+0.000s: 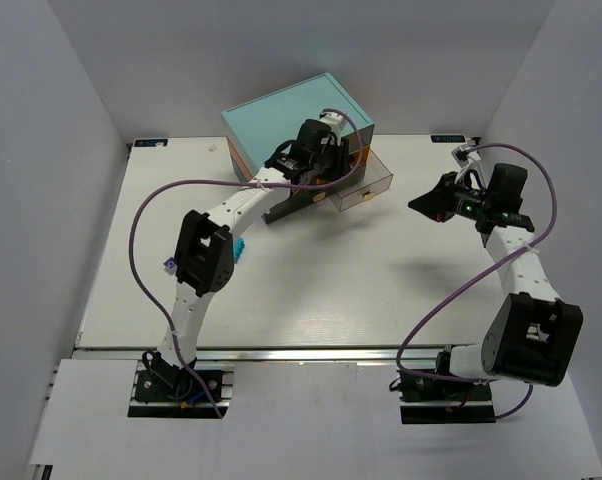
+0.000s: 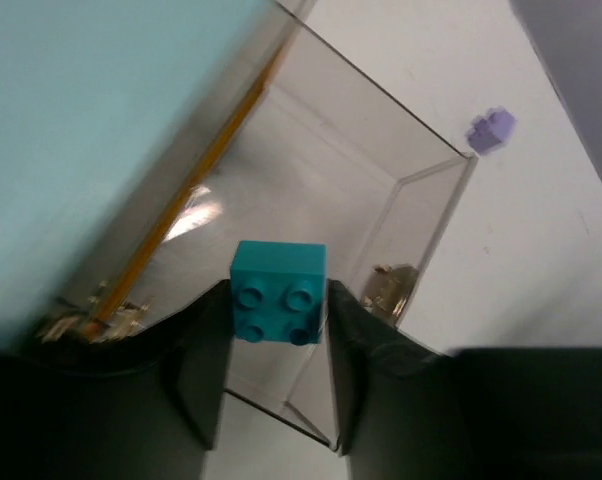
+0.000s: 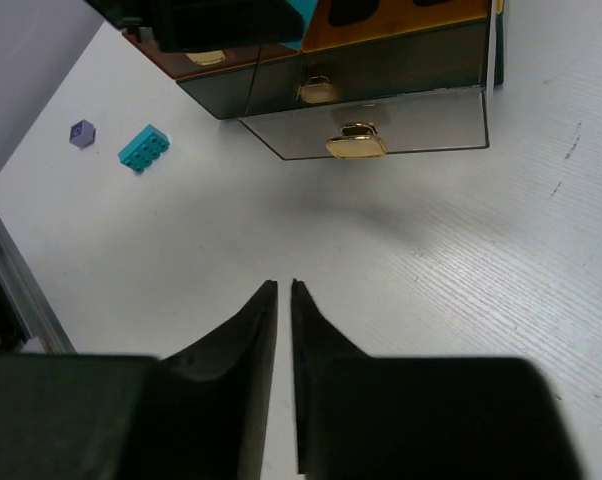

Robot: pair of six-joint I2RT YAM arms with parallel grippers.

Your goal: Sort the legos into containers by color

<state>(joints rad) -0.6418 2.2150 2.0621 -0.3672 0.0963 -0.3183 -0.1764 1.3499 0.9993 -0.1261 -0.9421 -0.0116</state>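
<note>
My left gripper (image 1: 303, 168) is letting go of a cyan-blue 2x2 lego (image 2: 278, 292) at the fingertips over an open clear drawer (image 2: 381, 200) of the light-teal-topped chest (image 1: 281, 115). The drawer looks empty. This clear drawer with a tan knob (image 3: 356, 142) is pulled out on the chest's right side (image 1: 366, 182). A cyan-blue lego (image 1: 239, 250) and a lilac lego (image 1: 169, 265) lie on the table beside the left arm; both also show in the right wrist view, cyan (image 3: 144, 148) and lilac (image 3: 82, 133). My right gripper (image 1: 431, 205) is shut and empty, hovering right of the chest.
The chest stands at the back middle of the white table (image 1: 331, 290), near the rear wall. A lilac lego (image 2: 491, 130) lies on the table beyond the open drawer. Purple cables loop off both arms. Side walls close in the table left and right.
</note>
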